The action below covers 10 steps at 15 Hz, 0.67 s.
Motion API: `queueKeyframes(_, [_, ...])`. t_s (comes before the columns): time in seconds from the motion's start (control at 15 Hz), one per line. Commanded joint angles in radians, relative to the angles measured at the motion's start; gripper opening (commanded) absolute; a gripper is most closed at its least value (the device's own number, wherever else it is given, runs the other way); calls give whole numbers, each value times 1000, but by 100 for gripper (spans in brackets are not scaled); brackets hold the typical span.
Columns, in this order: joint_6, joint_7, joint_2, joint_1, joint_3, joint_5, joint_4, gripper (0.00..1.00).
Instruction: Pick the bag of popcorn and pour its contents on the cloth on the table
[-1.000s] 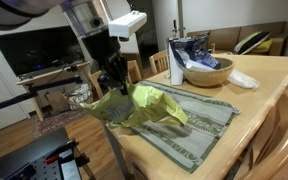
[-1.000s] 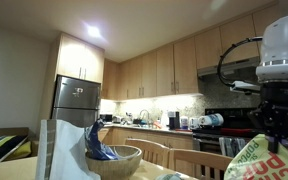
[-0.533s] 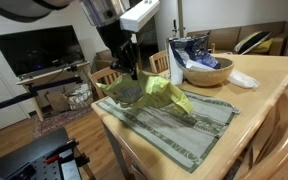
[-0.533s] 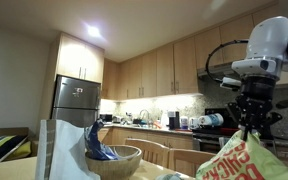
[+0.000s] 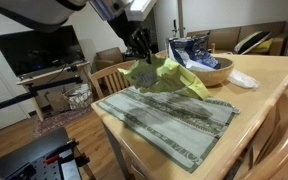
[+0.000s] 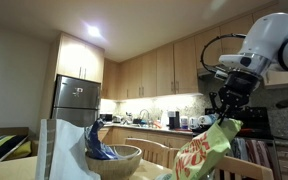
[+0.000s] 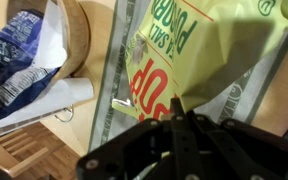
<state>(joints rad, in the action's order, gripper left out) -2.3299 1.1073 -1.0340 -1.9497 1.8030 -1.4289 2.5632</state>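
My hand is clamped on one end of the bag, which hangs tilted in the air over the cloth on the table. Right of it, a bowl holds a blue bag.

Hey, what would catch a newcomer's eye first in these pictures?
The lime-green bag of popcorn hangs in the air, pinched by the gripper above the striped cloth on the wooden table. Behind it, a wooden bowl holds a blue-and-white bag.
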Motion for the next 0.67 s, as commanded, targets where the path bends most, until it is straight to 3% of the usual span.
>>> queueKeyframes(0.0, [-46,-150,84,3,16,-174,-20,0])
queueKeyframes(0.6, [2,-448,184,-27,8,-665,-8,0])
